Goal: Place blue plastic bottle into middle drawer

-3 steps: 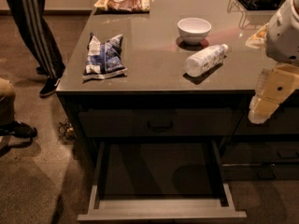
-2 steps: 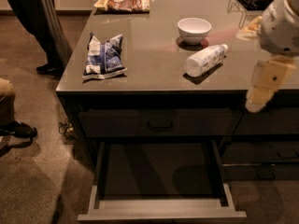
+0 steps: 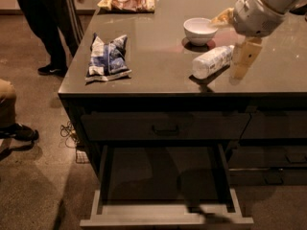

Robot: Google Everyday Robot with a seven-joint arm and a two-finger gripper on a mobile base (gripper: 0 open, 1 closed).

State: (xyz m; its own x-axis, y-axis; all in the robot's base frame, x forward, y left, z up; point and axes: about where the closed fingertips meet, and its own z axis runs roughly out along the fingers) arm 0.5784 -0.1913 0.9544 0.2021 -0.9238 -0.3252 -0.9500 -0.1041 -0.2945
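Observation:
The blue plastic bottle [image 3: 213, 61] lies on its side on the grey countertop [image 3: 158, 66], near the right front, just in front of a white bowl [image 3: 200, 30]. My gripper [image 3: 243, 57] hangs from the white arm at the upper right, its cream fingers pointing down right beside the bottle's far end, well above the counter. The middle drawer [image 3: 165, 186] is pulled open below the counter's front, with a dark bottom and a plain grey front panel. Nothing lies in it.
A blue-white snack bag [image 3: 108, 57] lies at the counter's left. A brown snack bag [image 3: 127, 2] lies at the far edge. The top drawer with a bar handle [image 3: 165, 127] is closed. A person's legs [image 3: 48, 28] stand at the left.
My gripper has moved left and away from the front edge, from off the counter's right front to right beside the bottle. The camera has not moved. The person at the left has shifted.

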